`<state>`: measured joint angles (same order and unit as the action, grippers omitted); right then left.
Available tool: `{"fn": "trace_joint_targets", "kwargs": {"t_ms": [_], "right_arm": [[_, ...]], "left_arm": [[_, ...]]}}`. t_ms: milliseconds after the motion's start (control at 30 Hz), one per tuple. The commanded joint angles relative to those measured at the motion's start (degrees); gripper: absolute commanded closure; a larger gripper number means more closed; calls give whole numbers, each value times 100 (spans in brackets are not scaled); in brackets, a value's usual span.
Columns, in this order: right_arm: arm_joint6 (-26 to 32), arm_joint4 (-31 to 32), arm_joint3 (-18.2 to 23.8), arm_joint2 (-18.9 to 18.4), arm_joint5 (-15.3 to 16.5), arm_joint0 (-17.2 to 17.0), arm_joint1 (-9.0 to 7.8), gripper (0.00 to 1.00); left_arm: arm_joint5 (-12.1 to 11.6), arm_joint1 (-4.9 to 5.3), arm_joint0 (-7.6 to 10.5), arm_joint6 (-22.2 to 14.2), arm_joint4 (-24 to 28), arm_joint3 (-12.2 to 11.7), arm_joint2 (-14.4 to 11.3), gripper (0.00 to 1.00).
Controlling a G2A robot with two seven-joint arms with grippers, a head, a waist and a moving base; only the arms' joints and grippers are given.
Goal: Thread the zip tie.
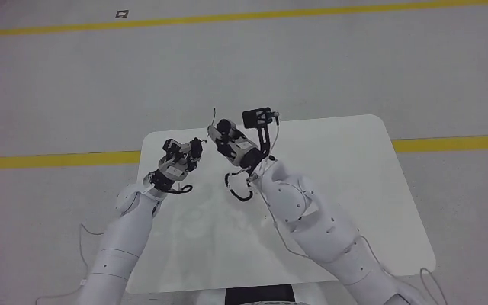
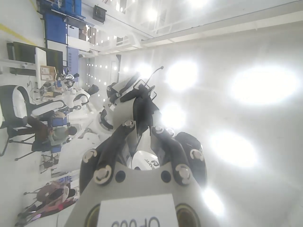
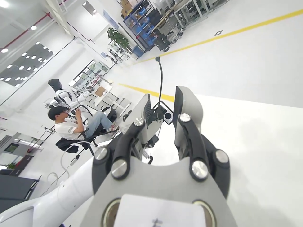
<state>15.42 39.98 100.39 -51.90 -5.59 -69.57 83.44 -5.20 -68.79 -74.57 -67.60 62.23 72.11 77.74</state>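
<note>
While the black zip tie (image 3: 161,79) hangs in the air above the white worktop (image 1: 343,175), the left pincer (image 2: 142,93) is clamped on its lower end. The right pincer (image 3: 163,106) stands partly open, one finger on either side of the strap.

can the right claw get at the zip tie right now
Probably yes: the right claw is open and the zip tie rises through the gap between its fingers, nothing blocking. The left claw, seemingly shut on the tie, sits close.
</note>
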Motion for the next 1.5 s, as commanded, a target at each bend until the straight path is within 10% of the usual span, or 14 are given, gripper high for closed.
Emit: {"fn": "trace_joint_targets", "kwargs": {"t_ms": [0, 400, 1467], "right_arm": [[-10, 24, -36, 23, -37, 46, 14, 78], [-150, 284, -153, 156, -205, 210, 94, 100], [-373, 338, -138, 187, -123, -53, 198, 100]], "left_arm": [[0, 0, 0, 0, 0, 0, 0, 100], [0, 0, 0, 0, 0, 0, 0, 100], [0, 0, 0, 0, 0, 0, 0, 100]]}}
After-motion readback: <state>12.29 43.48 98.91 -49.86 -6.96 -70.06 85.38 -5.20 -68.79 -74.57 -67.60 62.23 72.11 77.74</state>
